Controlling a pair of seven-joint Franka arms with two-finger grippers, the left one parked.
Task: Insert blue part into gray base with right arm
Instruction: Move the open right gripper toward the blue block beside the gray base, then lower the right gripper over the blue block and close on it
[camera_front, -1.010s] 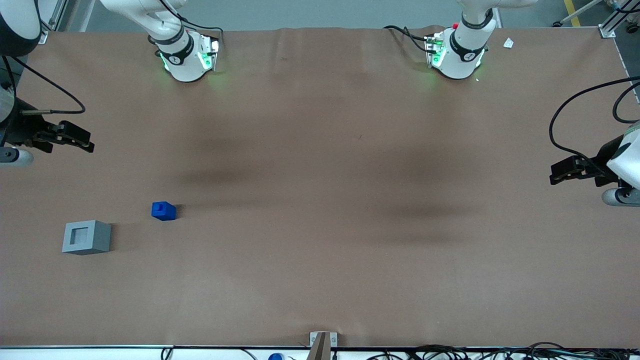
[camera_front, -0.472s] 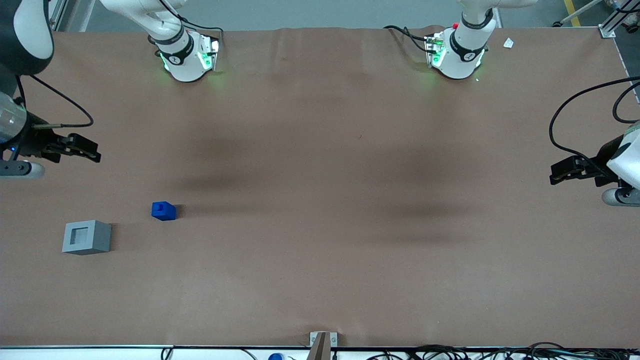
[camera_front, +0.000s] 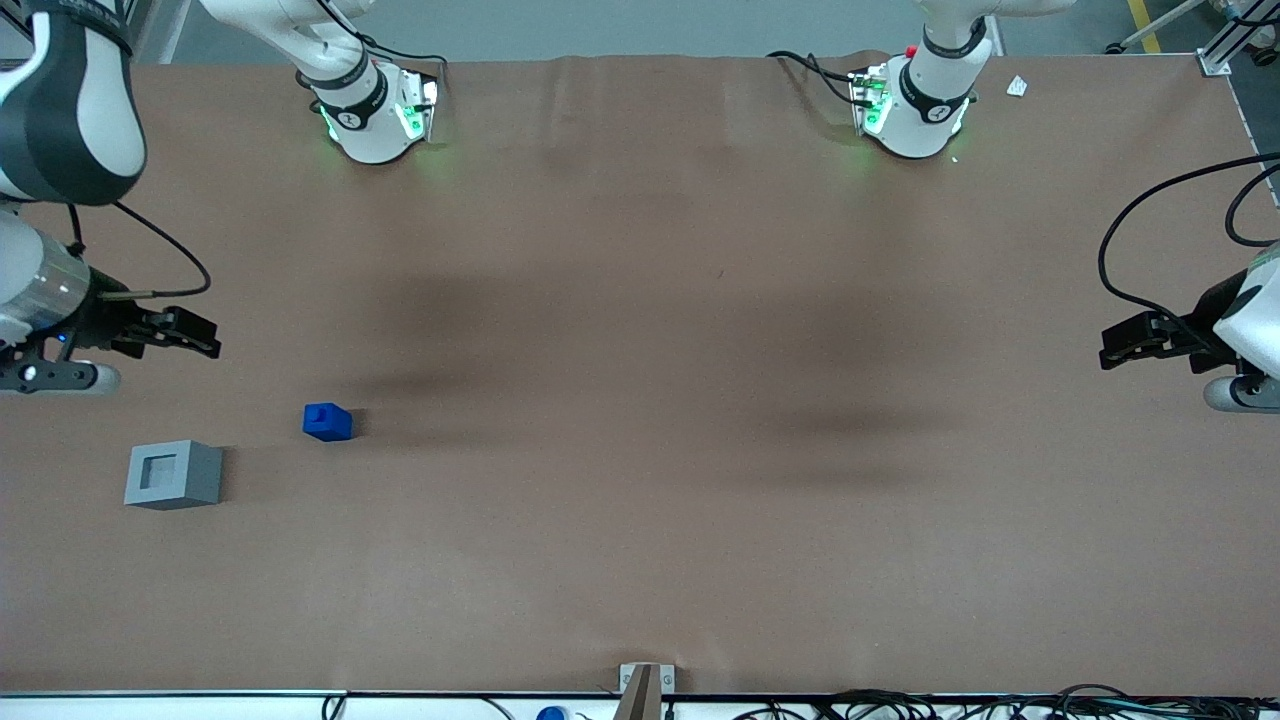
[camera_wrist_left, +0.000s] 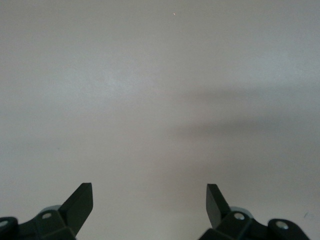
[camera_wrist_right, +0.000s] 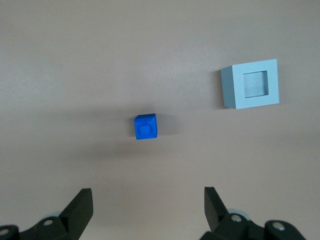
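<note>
The blue part (camera_front: 327, 422) (camera_wrist_right: 146, 126) rests on the brown table with its small stub facing up. The gray base (camera_front: 173, 475) (camera_wrist_right: 250, 85) stands beside it, nearer the front camera and closer to the working arm's end, its dark square recess facing up. My right gripper (camera_front: 205, 338) (camera_wrist_right: 148, 194) hangs open above the table, farther from the front camera than the blue part and apart from it. Nothing is between its fingers (camera_wrist_right: 81, 202).
The right arm's dark and white links (camera_front: 70, 110) reach in over the working arm's end of the table. Two white arm bases (camera_front: 375, 110) with green lights stand along the table's back edge. Cables (camera_front: 1000, 705) lie along the front edge.
My right gripper has moved toward the front camera and a little toward the table's middle, closing in on the blue part. The blue part and the gray base have not moved.
</note>
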